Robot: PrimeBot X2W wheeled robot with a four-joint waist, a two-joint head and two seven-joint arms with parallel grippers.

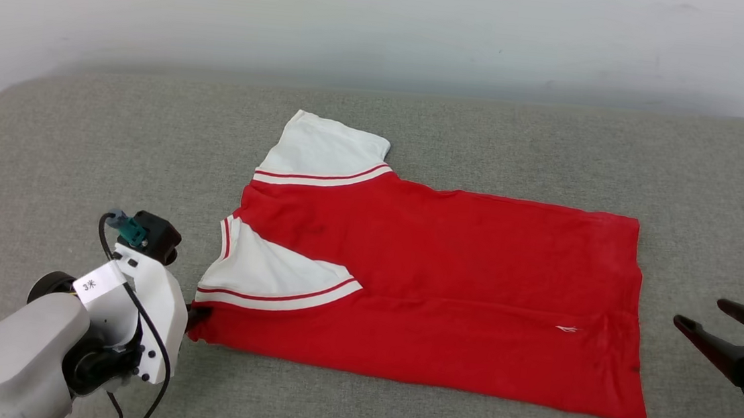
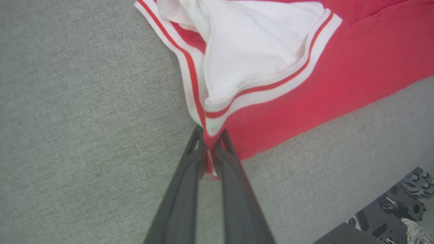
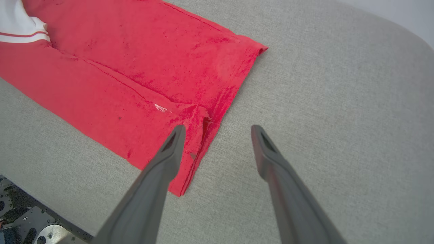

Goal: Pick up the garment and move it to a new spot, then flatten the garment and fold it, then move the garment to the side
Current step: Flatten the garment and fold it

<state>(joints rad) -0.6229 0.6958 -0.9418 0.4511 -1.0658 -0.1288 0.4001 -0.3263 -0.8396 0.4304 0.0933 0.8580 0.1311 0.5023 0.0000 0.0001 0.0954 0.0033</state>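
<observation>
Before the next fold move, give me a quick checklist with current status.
1. Left claw shut on the shirt at its striped corner: ok.
2. Left grip catches every layer: cannot tell.
3. Right claw gripping the hem: not ok. It is open at the hem corner and holds nothing.
4. Near sleeve folded onto the body: ok.
5. Far sleeve tucked in: not ok. It sticks out past the far edge.
6. Bare cushion around the shirt to work on: ok.
</observation>
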